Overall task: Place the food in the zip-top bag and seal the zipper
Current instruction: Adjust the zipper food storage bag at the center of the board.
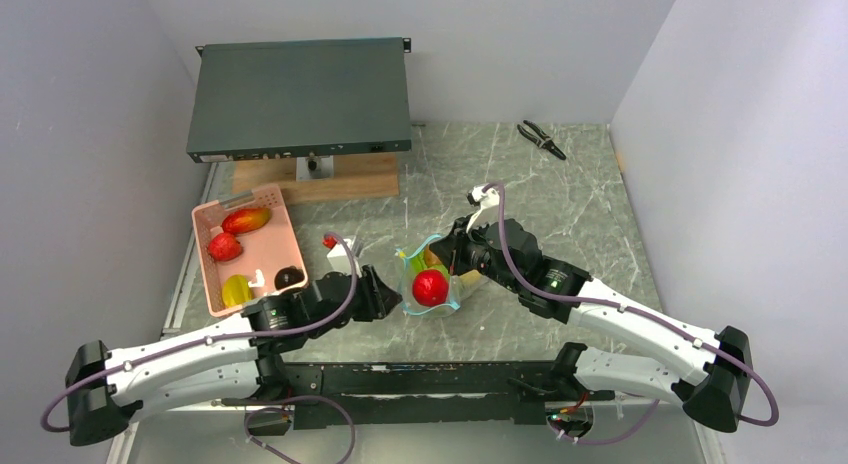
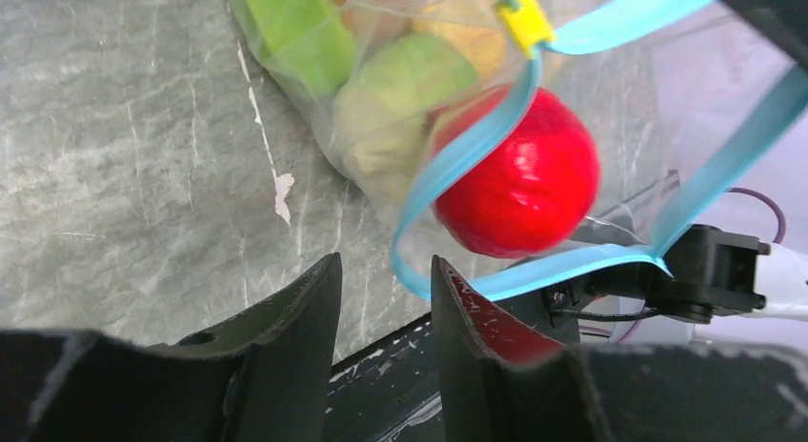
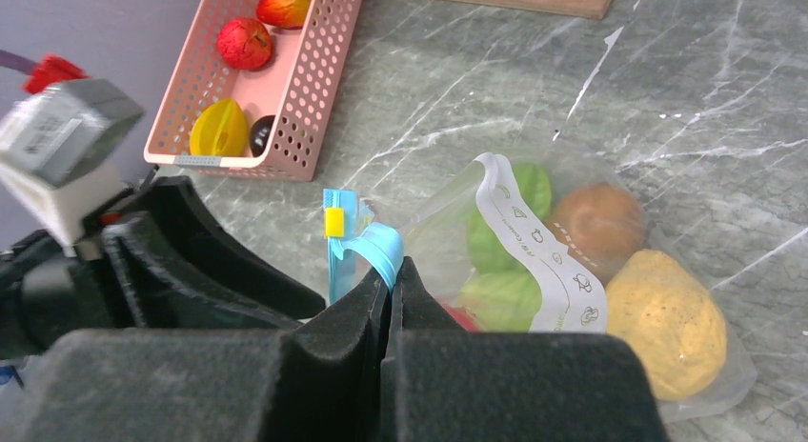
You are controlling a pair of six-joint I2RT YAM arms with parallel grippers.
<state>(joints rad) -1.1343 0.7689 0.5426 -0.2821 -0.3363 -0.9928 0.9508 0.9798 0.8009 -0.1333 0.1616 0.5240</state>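
The clear zip-top bag (image 1: 445, 284) lies mid-table with its mouth open. A red fruit (image 1: 430, 286) sits in the mouth, and green (image 3: 519, 190), brown-orange (image 3: 598, 223) and yellow (image 3: 667, 323) pieces lie inside. My right gripper (image 3: 391, 271) is shut on the teal-blue zipper strip (image 3: 386, 250) near its yellow slider (image 3: 333, 223). My left gripper (image 2: 386, 271) is open and empty, its fingertips just short of the strip's loop (image 2: 448, 175) and the red fruit (image 2: 519, 170). Red-orange (image 1: 245, 220), red (image 1: 224, 247), yellow (image 1: 236, 289) and dark purple (image 1: 289, 277) pieces lie in the pink basket (image 1: 265, 246).
A dark flat box (image 1: 300, 96) rests on a wooden board (image 1: 320, 179) at the back left. Black pliers (image 1: 541, 138) lie at the back right. The basket (image 3: 319, 80) stands left of the bag, beside the left wall.
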